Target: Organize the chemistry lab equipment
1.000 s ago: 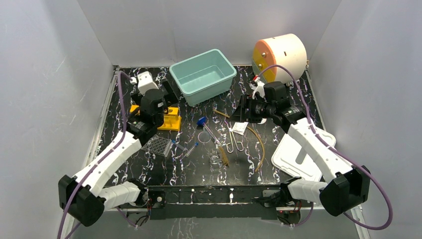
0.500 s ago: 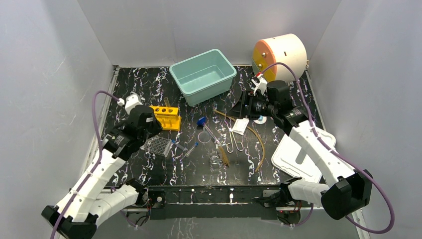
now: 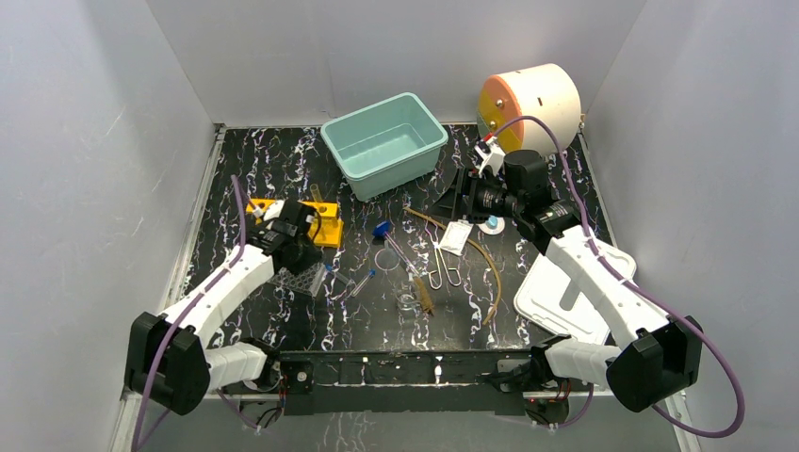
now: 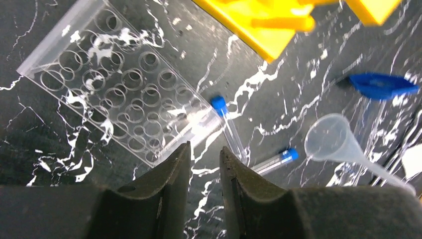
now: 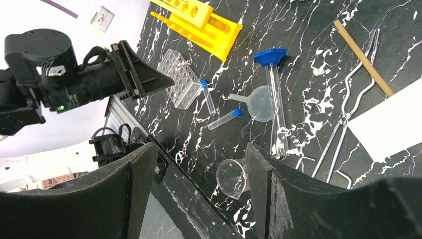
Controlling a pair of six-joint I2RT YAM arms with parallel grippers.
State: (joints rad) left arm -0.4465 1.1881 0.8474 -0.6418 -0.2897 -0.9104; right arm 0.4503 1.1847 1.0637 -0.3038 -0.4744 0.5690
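Observation:
The yellow holed tube rack [image 3: 322, 224] lies at the left, with a clear well plate [image 3: 300, 276] in front of it. My left gripper [image 3: 304, 256] hovers over that plate's right end [image 4: 119, 99]; its jaws [image 4: 205, 149] stand a narrow gap apart with nothing between. Two blue-capped tubes [image 4: 230, 127] [image 4: 272, 159] and a clear funnel [image 4: 333, 142] lie just beyond. My right gripper [image 3: 454, 202] [image 5: 199, 152] hangs wide open and empty above the white card [image 3: 453, 237], wire clips [image 3: 445, 268] and amber tubing [image 3: 492, 268]. A small glass dish [image 5: 231, 177] lies below it.
A teal bin [image 3: 384, 143] stands at the back centre and a white-and-orange drum [image 3: 528, 105] at the back right. A white lid [image 3: 570, 292] lies at the right. A long blue-capped tube [image 3: 396, 245] and a thin brush [image 3: 421, 290] lie mid-table.
My left arm has pulled back from behind the yellow rack and swung down over the clear plate, its jaws narrowing. The right arm has barely shifted.

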